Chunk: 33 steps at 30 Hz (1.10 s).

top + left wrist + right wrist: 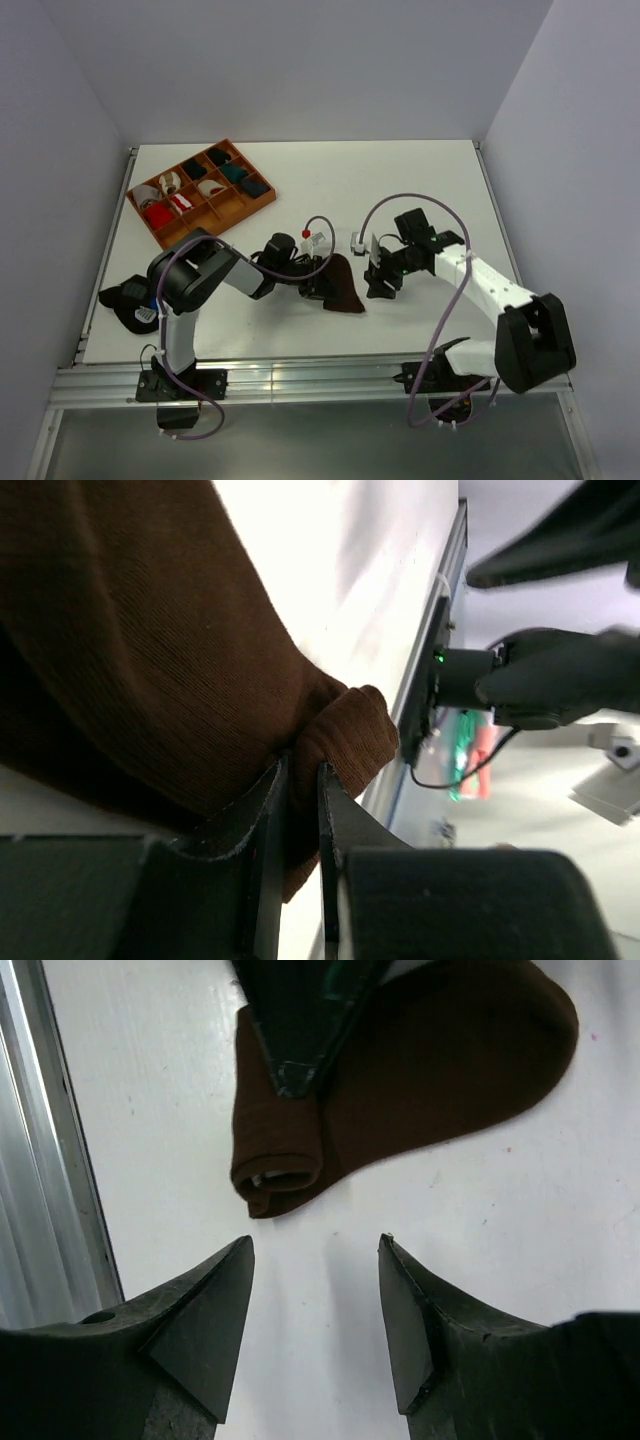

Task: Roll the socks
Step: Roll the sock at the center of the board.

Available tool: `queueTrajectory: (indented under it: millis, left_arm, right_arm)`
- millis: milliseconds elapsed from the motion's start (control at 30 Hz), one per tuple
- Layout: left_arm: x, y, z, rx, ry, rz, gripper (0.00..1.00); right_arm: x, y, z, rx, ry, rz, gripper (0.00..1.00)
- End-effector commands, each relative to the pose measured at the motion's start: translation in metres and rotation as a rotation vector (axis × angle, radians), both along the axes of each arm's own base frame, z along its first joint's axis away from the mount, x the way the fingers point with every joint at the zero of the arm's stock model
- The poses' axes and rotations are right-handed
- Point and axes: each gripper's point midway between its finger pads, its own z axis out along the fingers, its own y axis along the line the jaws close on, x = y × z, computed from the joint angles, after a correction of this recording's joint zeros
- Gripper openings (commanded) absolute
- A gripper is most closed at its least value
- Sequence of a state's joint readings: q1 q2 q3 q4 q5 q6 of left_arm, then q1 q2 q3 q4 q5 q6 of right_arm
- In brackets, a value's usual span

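The left gripper (pixel 300 780) was clamped on a fold of the brown socks (pixel 150 630), its fingers (pixel 255 825) nearly meeting with fabric bunched between them. The right gripper (pixel 315 1250) hung spread wide and held nothing, just short of the socks' rolled end. The socks lay on the white table (pixel 400 180) between the two grippers. Farther back at the left, a brown tray (pixel 222 222) held red, white, teal and dark bundles in separate compartments. Only the right wrist view showed a pale edge inside the roll. Only the top view showed the tray.
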State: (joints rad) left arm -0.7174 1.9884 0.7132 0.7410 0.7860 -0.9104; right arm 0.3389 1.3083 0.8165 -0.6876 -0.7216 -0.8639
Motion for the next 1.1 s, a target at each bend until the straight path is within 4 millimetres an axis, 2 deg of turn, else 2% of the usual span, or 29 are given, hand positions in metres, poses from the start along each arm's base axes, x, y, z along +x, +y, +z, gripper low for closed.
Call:
queueTrajectory:
  millis: [0,67,100,233,300,367,633,800,900,1033,1067]
  left_arm:
    - [-0.064,0.052,-0.078,0.331,0.379,-0.040,0.00]
    - [-0.065,0.051,-0.079,0.339,0.410,-0.040,0.00]
    - [-0.066,0.052,-0.082,0.354,0.425,-0.040,0.00]
    - [-0.063,0.054,-0.086,0.395,0.449,-0.020,0.00]
    - [-0.062,0.054,-0.086,0.401,0.456,-0.014,0.00]
    - [-0.063,0.055,-0.087,0.407,0.464,-0.011,0.00]
    - [-0.064,0.057,-0.085,0.408,0.471,-0.012,0.00]
    - [-0.061,0.055,-0.078,0.394,0.457,-0.023,0.00]
    - [-0.058,0.053,-0.075,0.391,0.443,-0.032,0.00]
    - [-0.046,0.050,-0.069,0.394,0.383,-0.013,0.02]
    - [-0.042,0.051,-0.068,0.404,0.349,-0.006,0.03]
  right_arm:
    - [0.010,0.011,0.013,0.053,-0.233,0.079,0.61]
    - [-0.001,0.015,0.008,0.037,-0.283,0.098,0.62]
    - [0.002,0.021,0.011,0.043,-0.339,0.101,0.62]
    - [-0.021,0.036,-0.009,0.020,-0.429,0.153,0.66]
    - [-0.022,0.045,-0.012,0.004,-0.488,0.171,0.66]
    - [-0.025,0.047,-0.021,-0.024,-0.491,0.190,0.66]
    - [-0.032,0.056,-0.033,-0.060,-0.537,0.232,0.67]
    - [-0.044,0.059,-0.046,-0.081,-0.512,0.279,0.63]
    - [-0.050,0.059,-0.053,-0.104,-0.492,0.299,0.57]
    - [-0.053,0.062,-0.056,-0.139,-0.432,0.320,0.31]
    - [-0.055,0.063,-0.057,-0.144,-0.412,0.332,0.28]
